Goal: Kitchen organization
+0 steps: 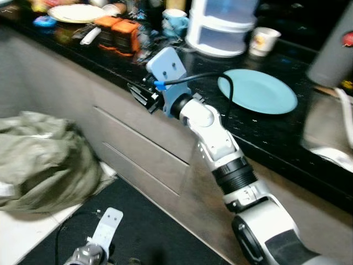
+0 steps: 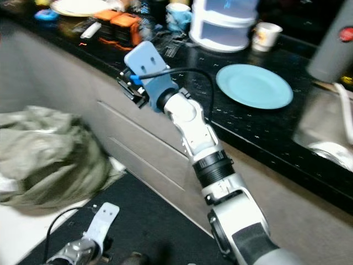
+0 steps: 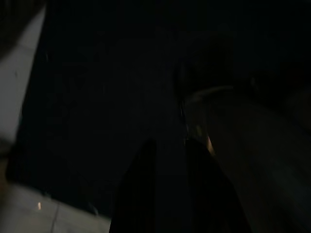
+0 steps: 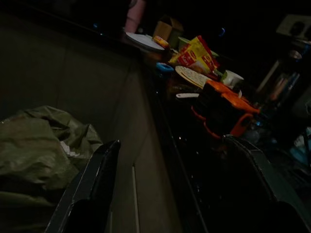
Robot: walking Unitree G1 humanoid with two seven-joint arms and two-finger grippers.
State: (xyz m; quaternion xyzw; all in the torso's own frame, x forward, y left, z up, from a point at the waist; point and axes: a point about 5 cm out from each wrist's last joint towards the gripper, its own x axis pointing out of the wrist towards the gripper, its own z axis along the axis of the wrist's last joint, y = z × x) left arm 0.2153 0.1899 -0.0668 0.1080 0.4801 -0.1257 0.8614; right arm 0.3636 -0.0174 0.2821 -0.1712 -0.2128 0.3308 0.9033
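I had the light blue plate (image 1: pixel 258 91) flat on the black counter (image 1: pixel 265 130), right of centre in the head view, with the stacked white drawer unit (image 1: pixel 220 27) and a small paper cup (image 1: pixel 263 41) above it. My right gripper (image 1: pixel 142 95) sat at the counter's front edge, centre frame, left of the plate and apart from it, fingers spread wide and empty. Orange boxes (image 1: pixel 118 33) stood upper left. A green bag (image 1: pixel 44 160) filled the left side. My left gripper (image 3: pixel 167 189) hung idle at the bottom; I couldn't tell its fingers' state.
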